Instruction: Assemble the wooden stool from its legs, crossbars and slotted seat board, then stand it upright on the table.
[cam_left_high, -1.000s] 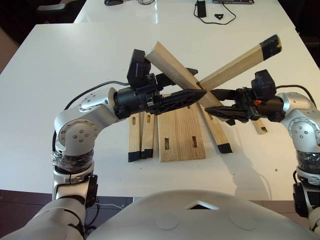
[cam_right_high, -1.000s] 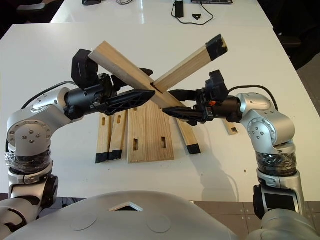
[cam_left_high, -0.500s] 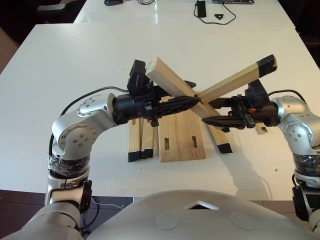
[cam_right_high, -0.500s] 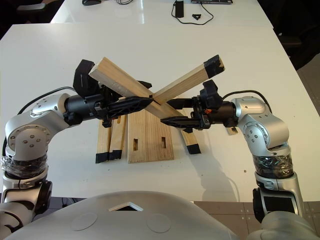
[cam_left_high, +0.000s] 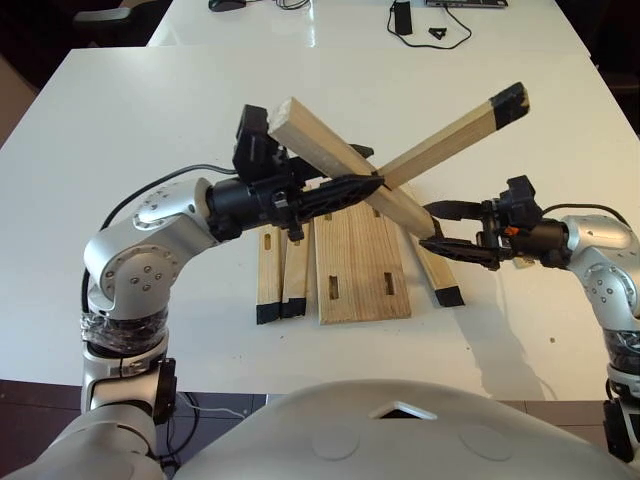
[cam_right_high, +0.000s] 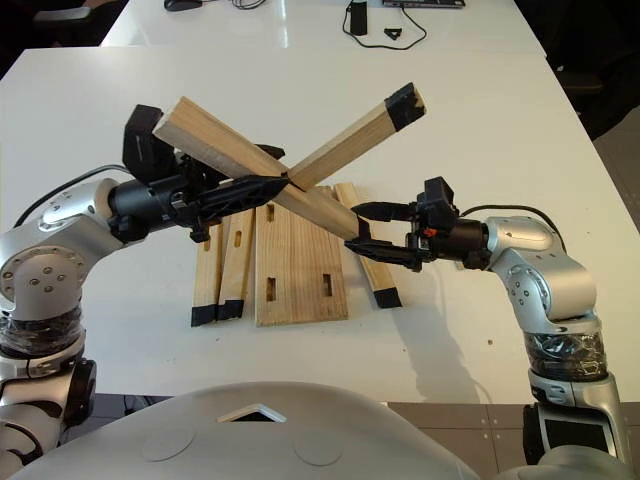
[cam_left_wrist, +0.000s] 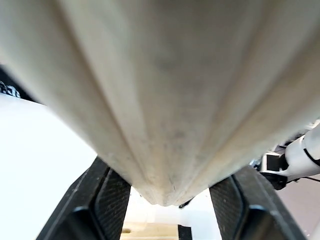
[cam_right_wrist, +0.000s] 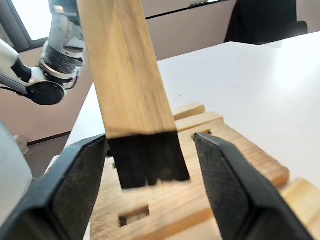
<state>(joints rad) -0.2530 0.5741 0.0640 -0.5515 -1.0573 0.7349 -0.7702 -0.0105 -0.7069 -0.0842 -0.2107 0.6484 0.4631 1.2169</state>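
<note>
Left eye view gives you the left gripper (cam_left_high: 370, 185) clamped on a long pale wooden leg with a bare sawn upper end (cam_left_high: 320, 140), held up off the white table (cam_left_high: 150, 110). The grip is near the leg's middle, and the bare end rises behind the fingers, over the wrist. Just past those fingertips a second pale wooden leg with a black-capped upper end (cam_left_high: 450, 135) stops at the first and touches it, so the two make a T in the air. In the left wrist view you see the dark ribbed pads (cam_left_wrist: 107, 200) tight against both sides of the held leg.

Your right gripper (cam_left_high: 432, 227) has its fingers apart, one on each side of the first leg's lower part. In the right wrist view that leg's black-painted lower end (cam_right_wrist: 147, 160) hangs between the two pads (cam_right_wrist: 80, 185), close to one and with a thin gap at the other; you cannot tell whether either pad touches it.

Below both sets of fingers the flat slotted wooden seat board (cam_left_high: 365, 270) lies on the table. Under the left fingers, two black-tipped wooden legs (cam_left_high: 270, 270) lie side by side just beside the board. Under the right fingers another black-tipped wooden leg (cam_left_high: 438, 275) lies angled along the board's other edge
</note>
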